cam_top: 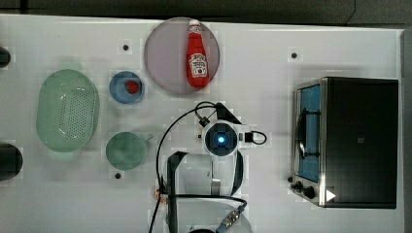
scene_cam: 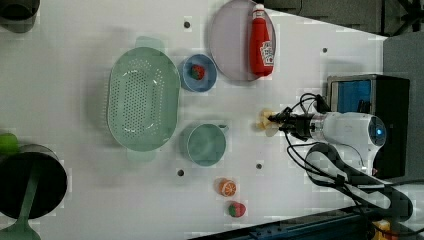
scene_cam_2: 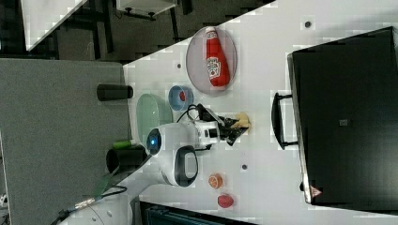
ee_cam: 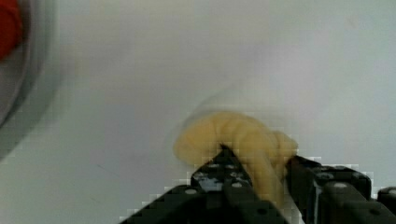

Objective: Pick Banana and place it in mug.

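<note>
The Banana (ee_cam: pixel 243 135), a small pale yellow curved piece, lies on the white table between my fingertips. My gripper (ee_cam: pixel 261 158) is shut on it, with one black finger (ee_cam: pixel 224 163) pressed to each side. In the left view the gripper (scene_cam: pixel 274 119) holds the Banana (scene_cam: pixel 264 121) low over the table, right of the mug (scene_cam: pixel 206 145). The right view has the Banana (scene_cam_2: pixel 242 121) at the tip of the gripper (scene_cam_2: pixel 236 125). The pale green mug (cam_top: pixel 126 151) stands upright and apart from the arm.
A ketchup bottle (cam_top: pixel 197 56) lies on a grey plate (cam_top: pixel 163 63). A blue bowl (cam_top: pixel 119 90) holds a strawberry. A green colander (cam_top: pixel 67 109) sits past the mug. A toaster oven (cam_top: pixel 347 141) stands at the top view's right. An orange slice (scene_cam: pixel 227 187) and a strawberry (scene_cam: pixel 237 209) lie near the table edge.
</note>
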